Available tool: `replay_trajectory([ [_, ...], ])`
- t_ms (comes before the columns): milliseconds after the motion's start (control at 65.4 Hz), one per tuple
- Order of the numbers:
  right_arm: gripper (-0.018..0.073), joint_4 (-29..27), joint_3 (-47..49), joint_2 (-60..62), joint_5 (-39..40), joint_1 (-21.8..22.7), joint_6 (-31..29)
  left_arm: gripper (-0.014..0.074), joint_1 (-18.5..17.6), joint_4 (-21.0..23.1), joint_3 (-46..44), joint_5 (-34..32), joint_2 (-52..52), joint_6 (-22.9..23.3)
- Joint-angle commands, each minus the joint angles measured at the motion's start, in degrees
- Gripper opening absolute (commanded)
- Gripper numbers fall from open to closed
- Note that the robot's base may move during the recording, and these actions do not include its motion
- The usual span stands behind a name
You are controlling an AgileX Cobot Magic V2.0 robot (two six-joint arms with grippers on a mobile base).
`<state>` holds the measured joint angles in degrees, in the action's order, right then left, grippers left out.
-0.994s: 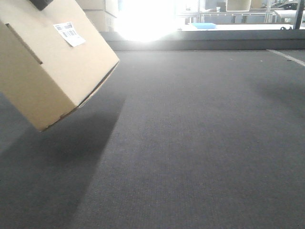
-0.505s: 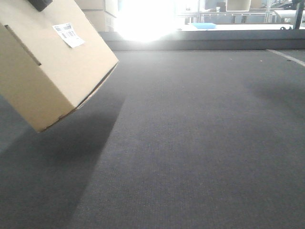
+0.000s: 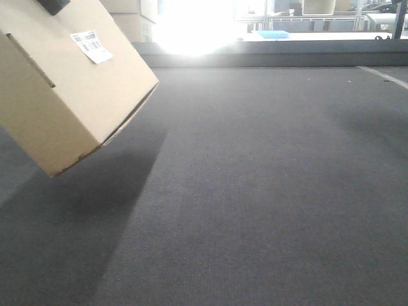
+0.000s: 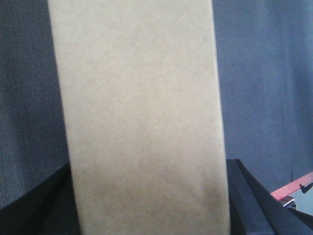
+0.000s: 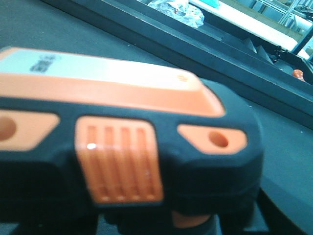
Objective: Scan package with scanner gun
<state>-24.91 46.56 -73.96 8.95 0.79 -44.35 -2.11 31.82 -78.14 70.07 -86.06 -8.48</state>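
The package (image 3: 70,89), a large tan cardboard box, hangs tilted above the grey surface at the upper left, one corner pointing down. Its white barcode sticker (image 3: 92,46) faces up and to the right. A dark part of my left gripper (image 3: 54,5) shows at its top edge. In the left wrist view the package (image 4: 142,98) fills the middle, and my left gripper (image 4: 149,200) is shut on it, a dark finger (image 4: 249,200) on each side. The scanner gun (image 5: 122,142), black and orange, fills the right wrist view close up, held in my right gripper (image 5: 161,220), whose fingers are mostly hidden.
A dark grey carpet-like surface (image 3: 255,191) stretches ahead to a raised ledge (image 3: 268,54) with strong window glare behind it. Other cartons (image 3: 137,19) stand at the back left. A white line (image 3: 382,75) crosses the far right. A red part (image 4: 293,192) shows low in the left wrist view.
The package has shifted very slightly to the left. Nothing else has visibly moved.
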Motion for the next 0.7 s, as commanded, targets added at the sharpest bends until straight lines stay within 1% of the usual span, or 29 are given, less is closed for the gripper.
replay_trajectory([
  [0, -0.0154, 0.1, 0.9, 0.3, 3.3, -1.1, -0.3, -0.0111, 0.1, 0.6, -0.2, -0.1, 0.9, -0.3],
  [138, -0.0154, 0.1, 0.9, 0.3, 3.4, -3.2, -0.3, -0.0111, 0.1, 0.6, -0.2, -0.1, 0.9, -0.3],
  [336, -0.0154, 0.1, 0.9, 0.3, 3.4, -5.0, -0.3, -0.0111, 0.1, 0.6, -0.2, -0.1, 0.9, -0.3],
  [688, -0.0154, -1.2, 0.9, 0.3, 3.5, -5.5, -0.3, -0.0111, 0.1, 0.8, -0.2, -0.1, 0.9, -0.3],
])
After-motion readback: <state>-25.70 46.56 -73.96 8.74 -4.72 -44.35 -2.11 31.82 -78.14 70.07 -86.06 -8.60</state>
